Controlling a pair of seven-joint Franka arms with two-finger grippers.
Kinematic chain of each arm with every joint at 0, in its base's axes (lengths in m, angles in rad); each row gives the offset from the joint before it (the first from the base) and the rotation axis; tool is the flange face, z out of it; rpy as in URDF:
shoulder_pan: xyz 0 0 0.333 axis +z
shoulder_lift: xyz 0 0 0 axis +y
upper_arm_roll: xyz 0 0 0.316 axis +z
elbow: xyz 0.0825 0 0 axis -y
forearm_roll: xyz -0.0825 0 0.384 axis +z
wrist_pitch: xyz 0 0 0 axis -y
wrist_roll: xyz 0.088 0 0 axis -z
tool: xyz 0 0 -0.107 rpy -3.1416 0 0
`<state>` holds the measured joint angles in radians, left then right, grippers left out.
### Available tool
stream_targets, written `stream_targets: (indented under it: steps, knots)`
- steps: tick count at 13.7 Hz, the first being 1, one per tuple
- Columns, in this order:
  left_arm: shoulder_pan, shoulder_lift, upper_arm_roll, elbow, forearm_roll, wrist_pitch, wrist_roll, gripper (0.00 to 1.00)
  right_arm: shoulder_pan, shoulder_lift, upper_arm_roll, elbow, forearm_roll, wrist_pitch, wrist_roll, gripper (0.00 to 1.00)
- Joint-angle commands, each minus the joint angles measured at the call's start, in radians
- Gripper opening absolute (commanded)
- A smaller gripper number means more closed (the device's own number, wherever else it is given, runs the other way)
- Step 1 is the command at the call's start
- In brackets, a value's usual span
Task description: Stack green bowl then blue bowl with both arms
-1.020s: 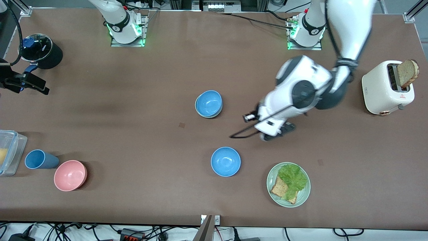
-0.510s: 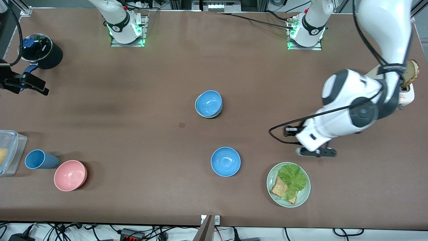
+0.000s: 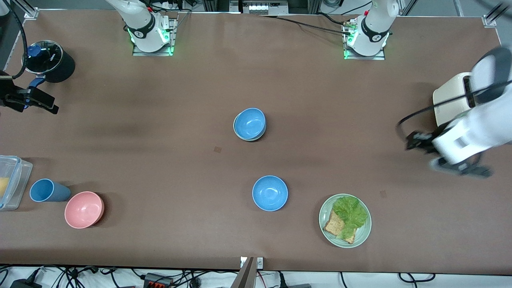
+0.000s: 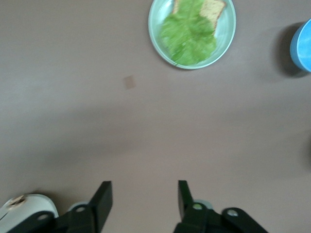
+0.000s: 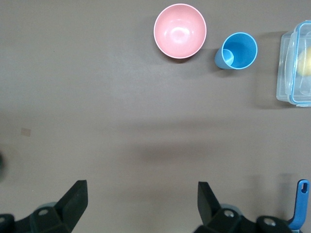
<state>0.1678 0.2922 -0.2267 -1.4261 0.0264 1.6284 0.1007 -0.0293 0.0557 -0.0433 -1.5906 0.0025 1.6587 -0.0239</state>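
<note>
A blue bowl sits nested in the green bowl at the table's middle; only the green bowl's pale rim shows under it. A second blue bowl stands alone nearer the front camera; its edge also shows in the left wrist view. My left gripper is open and empty, over bare table by the toaster at the left arm's end. My right gripper is open and empty, and waits over the right arm's end of the table. Both show open in their wrist views, left and right.
A pale-green plate with toast and lettuce lies beside the lone blue bowl. A white toaster stands partly hidden by the left arm. A pink bowl, a blue cup, a clear container and a black pot stand at the right arm's end.
My left arm has swung away from the stacked bowls to the toaster at its own end of the table. The bowls and the right arm have not moved.
</note>
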Motion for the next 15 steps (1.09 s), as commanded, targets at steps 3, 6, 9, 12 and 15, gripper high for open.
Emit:
stream_targets:
  steps: [3, 6, 9, 12, 15]
  knots:
    - [-0.013, -0.254, 0.035, -0.357, -0.026, 0.119, 0.024, 1.00, 0.000, -0.027, 0.003, -0.025, -0.012, 0.010, -0.017, 1.00]
    - [-0.017, -0.288, 0.035, -0.367, -0.034, 0.113, 0.025, 1.00, 0.000, -0.027, 0.003, -0.025, -0.018, 0.010, -0.021, 1.00]
    - [-0.022, -0.286, 0.035, -0.358, -0.081, 0.114, -0.027, 1.00, 0.002, -0.027, 0.003, -0.026, -0.019, 0.012, -0.021, 1.00]
    - [-0.022, -0.295, 0.036, -0.363, -0.089, 0.111, -0.072, 1.00, 0.002, -0.027, 0.003, -0.026, -0.019, 0.007, -0.022, 1.00]
    - [-0.022, -0.298, 0.038, -0.366, -0.086, 0.108, -0.075, 1.00, 0.002, -0.027, 0.003, -0.026, -0.019, 0.006, -0.030, 1.00]
